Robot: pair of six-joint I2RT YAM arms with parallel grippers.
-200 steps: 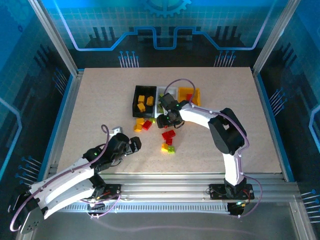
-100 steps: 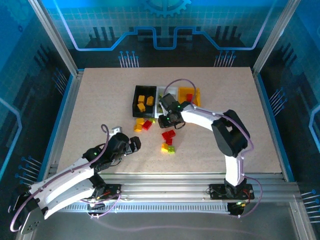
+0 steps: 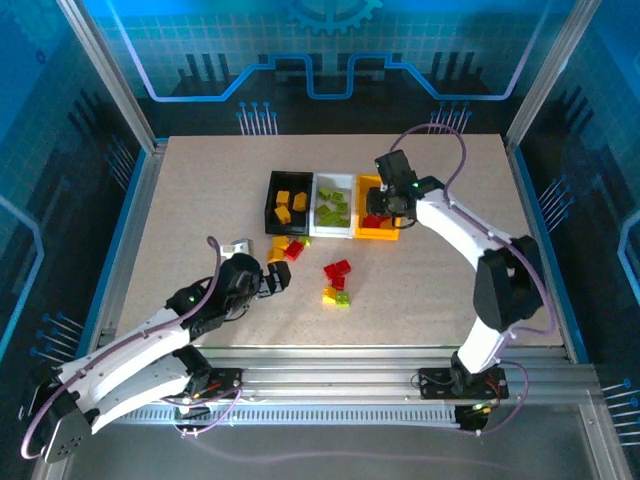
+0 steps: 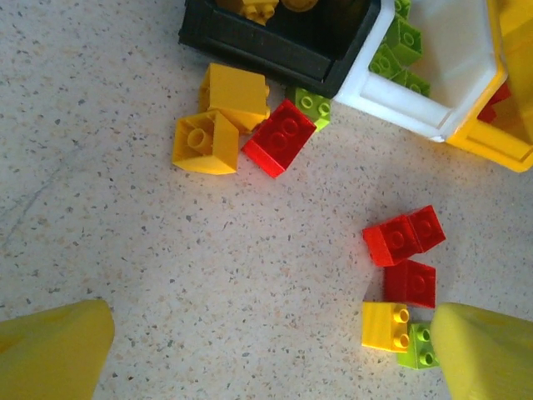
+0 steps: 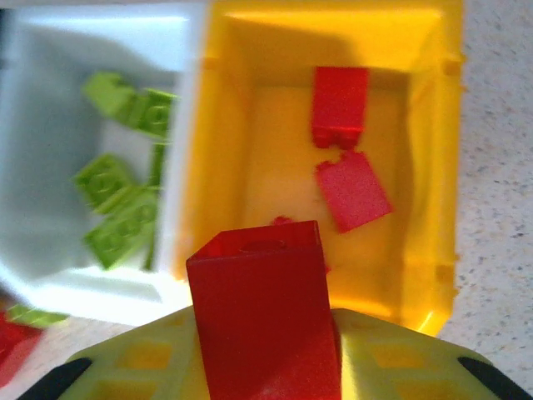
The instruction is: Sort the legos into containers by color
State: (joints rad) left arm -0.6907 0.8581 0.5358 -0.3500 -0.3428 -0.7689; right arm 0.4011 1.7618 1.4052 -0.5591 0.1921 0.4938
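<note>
As your R gripper (image 5: 265,354) clamps a red lego (image 5: 260,300) over the yellow bin (image 5: 435,167), it hides the bin's near end; white bin (image 5: 50,58) w/ greens (image 5: 117,227) adjoins. L gripper (image 4: 266,354) gapes over loose legos (image 4: 281,137) by black bin (image 4: 275,54).

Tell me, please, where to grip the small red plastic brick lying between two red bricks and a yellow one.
From above, pinch the small red plastic brick across its two open side faces; the two red bricks and small yellow plastic brick crowd the others.
</note>
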